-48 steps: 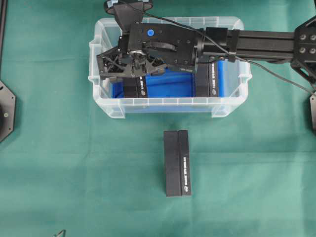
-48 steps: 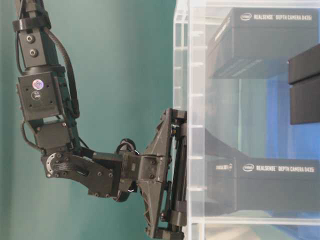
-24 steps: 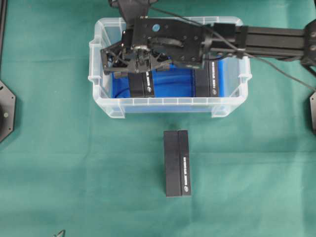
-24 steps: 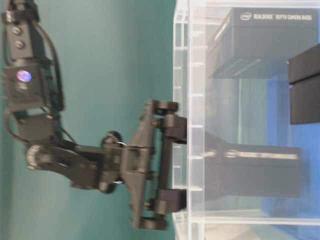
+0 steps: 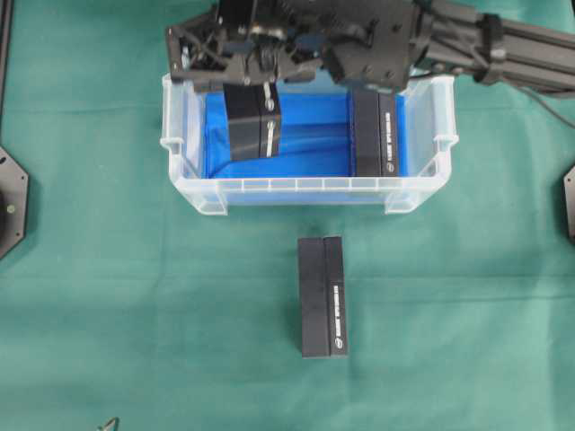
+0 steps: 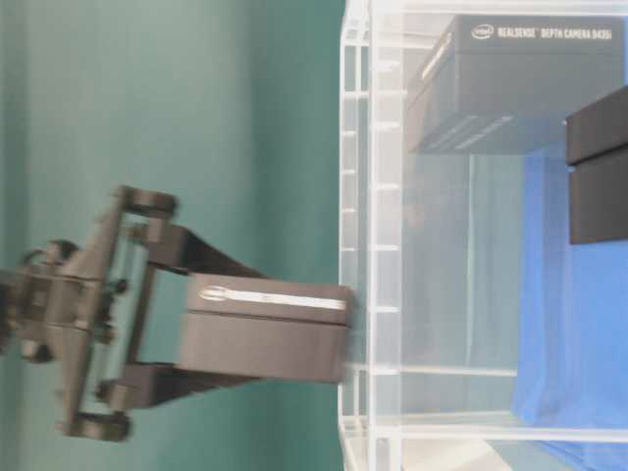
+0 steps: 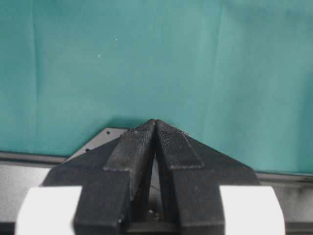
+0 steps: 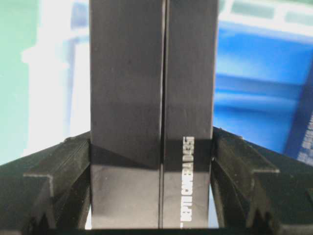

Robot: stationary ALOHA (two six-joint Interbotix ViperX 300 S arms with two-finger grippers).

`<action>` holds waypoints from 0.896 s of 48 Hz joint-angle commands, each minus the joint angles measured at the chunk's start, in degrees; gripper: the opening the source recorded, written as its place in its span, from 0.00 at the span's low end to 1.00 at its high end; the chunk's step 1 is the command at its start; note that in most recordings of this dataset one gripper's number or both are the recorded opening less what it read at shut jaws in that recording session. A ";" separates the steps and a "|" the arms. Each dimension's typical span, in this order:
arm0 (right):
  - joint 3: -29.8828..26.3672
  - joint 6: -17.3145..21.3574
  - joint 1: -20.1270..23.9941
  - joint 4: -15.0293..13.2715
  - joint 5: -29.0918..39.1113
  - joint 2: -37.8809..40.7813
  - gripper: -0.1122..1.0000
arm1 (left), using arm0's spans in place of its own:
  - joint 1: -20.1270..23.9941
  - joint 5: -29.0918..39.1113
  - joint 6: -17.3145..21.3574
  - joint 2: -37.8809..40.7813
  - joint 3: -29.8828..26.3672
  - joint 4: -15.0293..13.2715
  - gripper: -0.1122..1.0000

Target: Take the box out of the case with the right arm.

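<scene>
Right claw clamps black box between fingers, lifted above case rim.

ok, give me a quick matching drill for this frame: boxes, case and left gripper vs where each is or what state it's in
Things:
1. held box
2. second box
3. third box
4. left gripper

States:
A. shut, holding nothing
B. lying on the green cloth, outside the case
C. clamped in the right gripper, lifted
D. resting in the case on its blue floor

Pairs: 1-C, 2-D, 3-B, 4-A
</scene>
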 commanded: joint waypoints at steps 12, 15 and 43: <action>-8.53 -0.35 0.88 -3.08 3.69 -3.78 0.71 | 0.00 -0.26 0.00 0.09 -1.49 0.18 0.10; -9.14 -0.35 0.97 -3.34 4.04 -3.78 0.71 | 0.00 -0.26 0.00 0.09 -1.41 0.18 0.10; -9.93 -0.35 1.49 -3.34 4.57 -3.87 0.71 | 0.00 -0.26 0.00 0.18 -1.41 0.18 0.10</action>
